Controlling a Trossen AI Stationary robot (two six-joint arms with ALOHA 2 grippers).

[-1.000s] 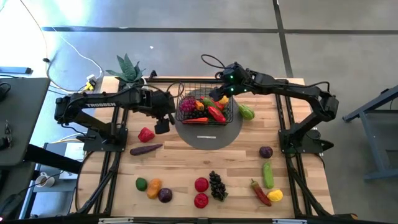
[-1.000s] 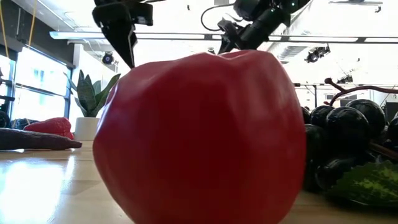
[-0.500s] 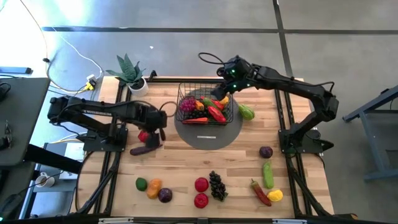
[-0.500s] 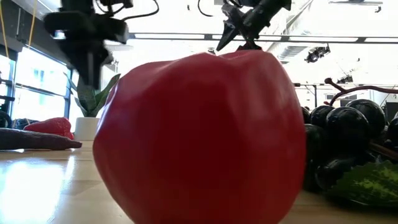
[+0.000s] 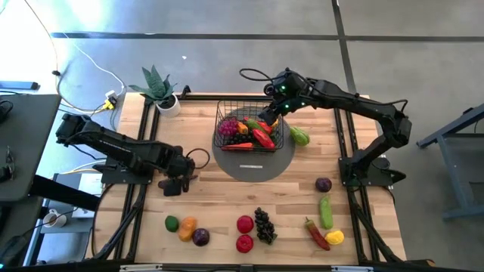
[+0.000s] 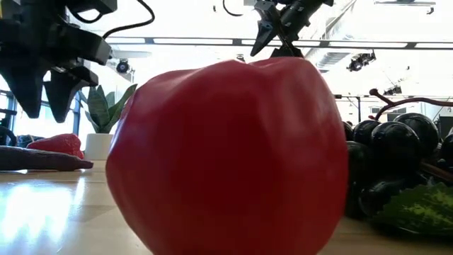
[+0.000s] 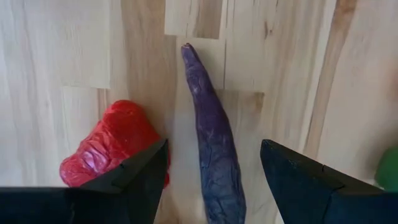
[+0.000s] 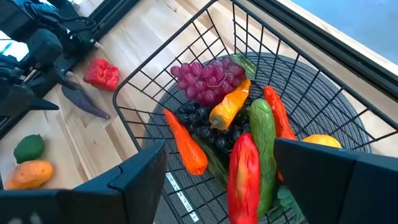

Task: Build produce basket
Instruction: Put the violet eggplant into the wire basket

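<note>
The black wire basket [image 5: 249, 130] stands on a flat grey disc [image 5: 249, 168] at the table's far middle. It holds grapes, peppers, a carrot and a cucumber [image 8: 261, 134]. My right gripper [image 5: 266, 121] hovers open and empty over the basket's right part. My left gripper [image 5: 175, 183] is open over the table's left side. Its fingers stand on either side of a long purple vegetable [image 7: 212, 146] that lies flat on the wood. A red pepper [image 7: 112, 146] lies beside it, partly under one finger [image 7: 134, 180]. Neither is touched, as far as shows.
A potted plant [image 5: 159, 87] stands at the far left corner. A green fruit [image 5: 299, 136] lies right of the basket. More produce lies along the near edge: apples [image 5: 244, 224], dark grapes [image 5: 264, 225], a cucumber [image 5: 326, 211]. A red apple [image 6: 226, 156] fills the low view.
My left gripper has swung away from the basket toward the table's near left and gone down. It now stands low over the purple vegetable and the red pepper. The produce has not moved.
</note>
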